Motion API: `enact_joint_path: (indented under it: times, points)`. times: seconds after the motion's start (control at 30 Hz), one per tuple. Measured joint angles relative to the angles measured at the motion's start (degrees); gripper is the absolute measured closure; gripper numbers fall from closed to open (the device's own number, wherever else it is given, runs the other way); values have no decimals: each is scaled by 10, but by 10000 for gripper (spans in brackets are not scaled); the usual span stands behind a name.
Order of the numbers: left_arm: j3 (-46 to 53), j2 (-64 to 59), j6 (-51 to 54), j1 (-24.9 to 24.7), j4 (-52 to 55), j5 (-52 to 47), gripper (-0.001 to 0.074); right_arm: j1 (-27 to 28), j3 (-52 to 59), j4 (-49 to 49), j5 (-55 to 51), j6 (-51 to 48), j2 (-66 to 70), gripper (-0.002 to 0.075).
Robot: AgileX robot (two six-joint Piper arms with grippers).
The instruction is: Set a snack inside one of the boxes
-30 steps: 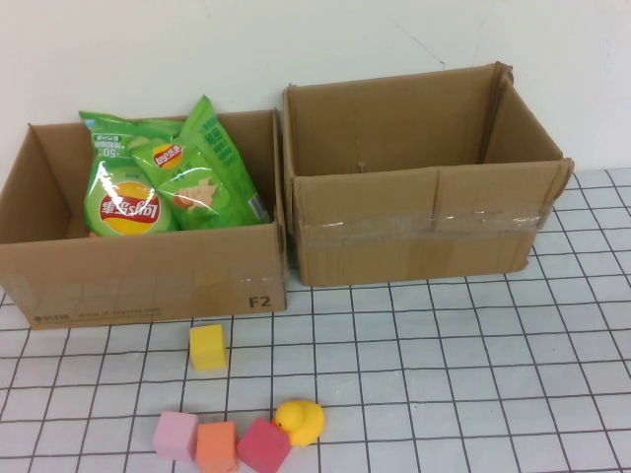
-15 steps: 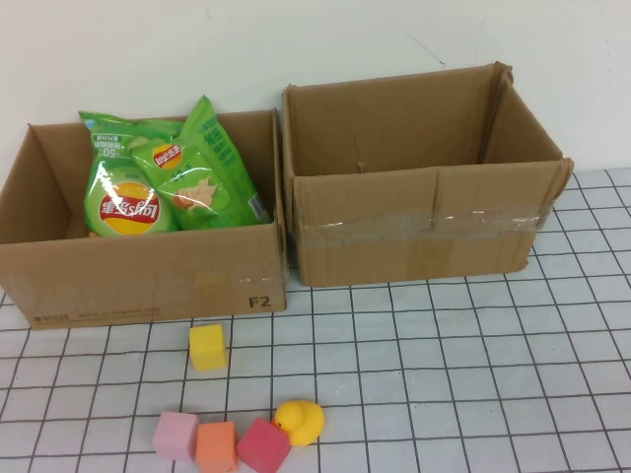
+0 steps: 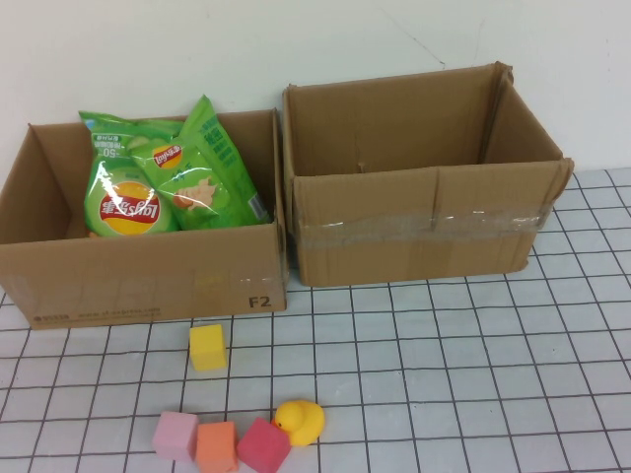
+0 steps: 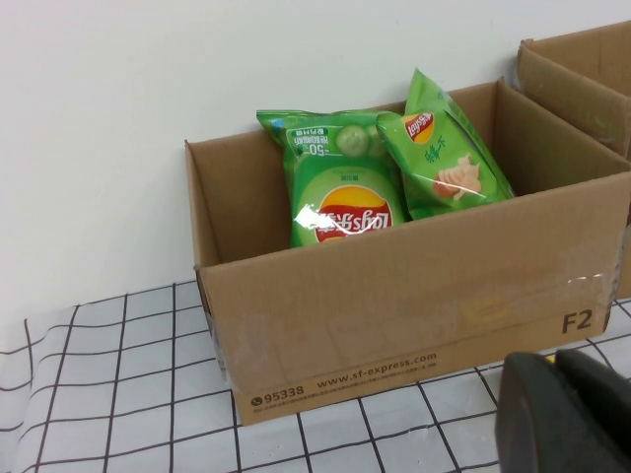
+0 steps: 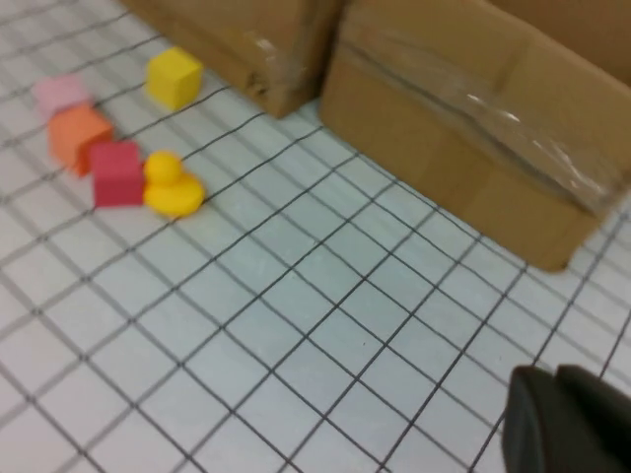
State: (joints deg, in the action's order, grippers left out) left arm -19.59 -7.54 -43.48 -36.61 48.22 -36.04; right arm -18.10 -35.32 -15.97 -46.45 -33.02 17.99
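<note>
High view is showing two green chip bags (image 3: pixel 163 187) sitting in the left box (image 3: pixel 148 281) toward the table's (image 3: pixel 473 374) back-left; the right box (image 3: pixel 424 236) is sitting beside it. Left gripper (image 4: pixel 567 414) and right gripper (image 5: pixel 567 419) are both hanging back with fingers together, holding nothing.

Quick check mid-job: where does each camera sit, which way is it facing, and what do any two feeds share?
High view: raised, angled down at left box, right box, toys; no arms show.
Left wrist view: low, faces the left box's chip bags; shut left gripper at the edge.
Right wrist view: above the grid mat, faces rubber duck, blocks; shut right gripper at the edge.
Shared: high and left wrist both show the chip bags.
</note>
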Motion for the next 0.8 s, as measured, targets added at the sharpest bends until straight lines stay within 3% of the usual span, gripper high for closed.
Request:
enact_joint_path:
  times: [0.17, 0.43, 0.63, 0.8]
  points:
    - [0, 0, 0, 0, 0, 0, 736, 0, 0, 27, 26, 63, 0, 727]
    - [0, 0, 0, 0, 0, 0, 736, 0, 0, 177, 129, -29, 0, 727]
    - [5, 0, 0, 0, 1, 0, 736, 0, 0, 207, 96, 105, 0, 727]
    - [5, 0, 0, 0, 3, -1, 736, 0, 0, 149, 74, 149, 0, 727]
